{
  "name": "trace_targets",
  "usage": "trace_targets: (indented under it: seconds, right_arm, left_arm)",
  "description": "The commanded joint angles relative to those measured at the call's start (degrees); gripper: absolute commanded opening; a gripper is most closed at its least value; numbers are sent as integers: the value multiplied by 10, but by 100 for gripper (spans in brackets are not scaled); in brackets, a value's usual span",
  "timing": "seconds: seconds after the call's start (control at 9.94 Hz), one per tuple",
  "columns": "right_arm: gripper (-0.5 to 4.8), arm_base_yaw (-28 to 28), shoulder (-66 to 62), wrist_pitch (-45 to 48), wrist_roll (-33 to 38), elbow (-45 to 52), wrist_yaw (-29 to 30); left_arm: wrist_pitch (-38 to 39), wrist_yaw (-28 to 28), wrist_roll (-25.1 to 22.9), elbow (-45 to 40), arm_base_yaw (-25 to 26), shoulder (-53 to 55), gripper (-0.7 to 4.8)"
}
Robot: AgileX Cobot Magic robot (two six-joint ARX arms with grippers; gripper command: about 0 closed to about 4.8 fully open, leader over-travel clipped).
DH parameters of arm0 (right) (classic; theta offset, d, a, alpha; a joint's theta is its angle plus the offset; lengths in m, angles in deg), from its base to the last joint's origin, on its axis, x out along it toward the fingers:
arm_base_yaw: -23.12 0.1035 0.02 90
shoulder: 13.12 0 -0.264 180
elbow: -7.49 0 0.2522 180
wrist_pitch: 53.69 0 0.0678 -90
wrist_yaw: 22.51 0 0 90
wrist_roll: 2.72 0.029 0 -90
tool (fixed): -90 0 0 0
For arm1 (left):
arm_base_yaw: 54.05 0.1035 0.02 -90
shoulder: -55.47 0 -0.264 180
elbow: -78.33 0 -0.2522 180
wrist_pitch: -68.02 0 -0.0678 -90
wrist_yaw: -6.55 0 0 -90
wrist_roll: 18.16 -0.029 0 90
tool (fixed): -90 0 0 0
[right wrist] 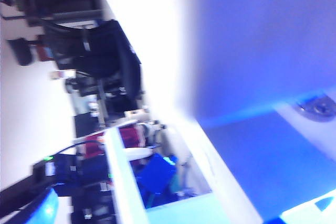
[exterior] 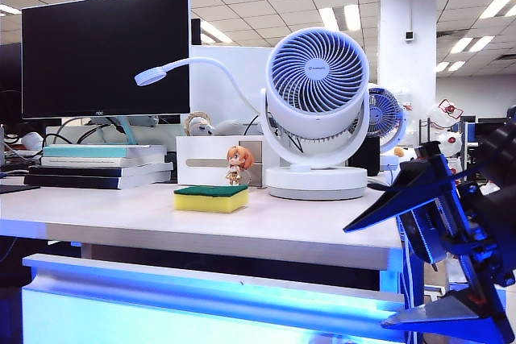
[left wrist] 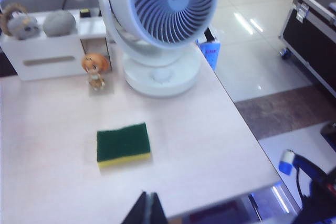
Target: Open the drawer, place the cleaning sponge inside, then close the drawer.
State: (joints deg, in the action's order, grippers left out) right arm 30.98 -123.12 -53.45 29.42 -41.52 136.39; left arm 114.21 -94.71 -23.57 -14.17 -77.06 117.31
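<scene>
Nearest the exterior camera, the right gripper (exterior: 419, 267) hangs at the desk's right front corner with its dark fingers spread wide apart, one above and one below, holding nothing; its own wrist view is a blue-washed blur of the desk's edge and shows no clear contact with anything. Just beside it to the left runs the drawer (exterior: 201, 300), its glowing front and long rail sitting beneath the desk (exterior: 266, 231) edge; it is already partly pulled out, so the opening step is best judged as under way. The left gripper (left wrist: 148, 209) hovers over the front of the desk, and the two dark tips seen in its wrist view lie close together, touching nothing. A little farther back, the cleaning sponge (exterior: 211, 197) (left wrist: 123, 144) lies flat on the desktop, green side up, untouched and well apart from both grippers. Behind it stand a small orange-haired figurine (exterior: 238, 165), a white box (exterior: 201, 160) and a round white fan (exterior: 316, 110), with a stack of books (exterior: 101, 165) and a dark monitor (exterior: 105, 50) to the left. By this reading nearly the whole task remains: finishing the opening, placing the sponge, closing.
</scene>
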Motion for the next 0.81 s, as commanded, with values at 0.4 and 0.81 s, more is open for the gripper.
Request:
trace_targets:
  seconds: [0.4, 0.81]
  right_arm:
    - [479, 3, 39, -167, -112, -3, 15]
    - [479, -22, 94, -247, -157, -5, -75]
  left_arm:
    - [-29, 1, 0, 3, 0, -1, -5]
    - [-30, 1, 0, 3, 0, -1, -5]
